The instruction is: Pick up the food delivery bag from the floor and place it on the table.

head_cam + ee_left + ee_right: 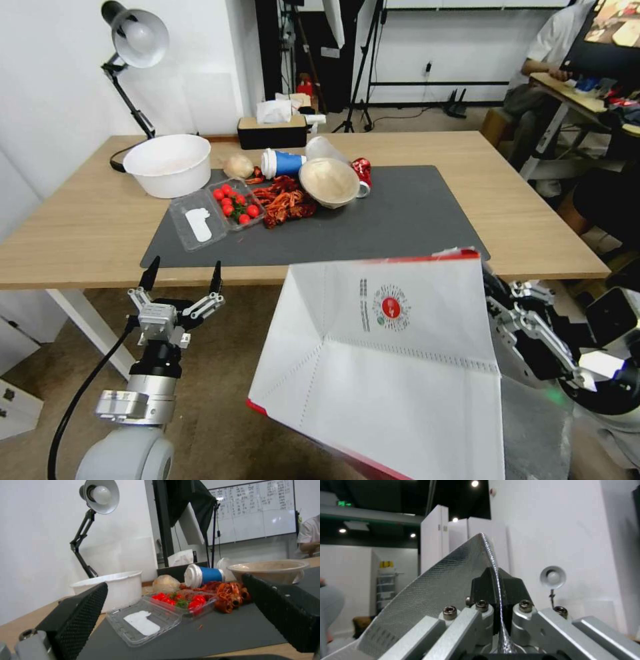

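Note:
The food delivery bag [393, 373] hangs tilted in front of the table's near edge, lifted off the floor [227, 373]. Its white face with the round red logo is turned up and a red strip runs along its top edge. My right gripper [495, 288] is at the bag's right top corner, partly hidden behind it. In the right wrist view its fingers [486, 585] are shut on the bag's silver foil edge [446, 580]. My left gripper [181, 273] stands open with nothing in it, just below the front edge of the table [87, 227], left of the bag. The dark grey mat [400, 227] lies on the table.
On the mat's left half lie a clear box of cherry tomatoes [217, 213], red crayfish [283, 200], a tipped blue cup [283, 162] and a beige bowl [328, 181]. A white bowl [168, 163], a lamp [137, 40] and a tissue box [272, 130] stand behind. The mat's right end is bare.

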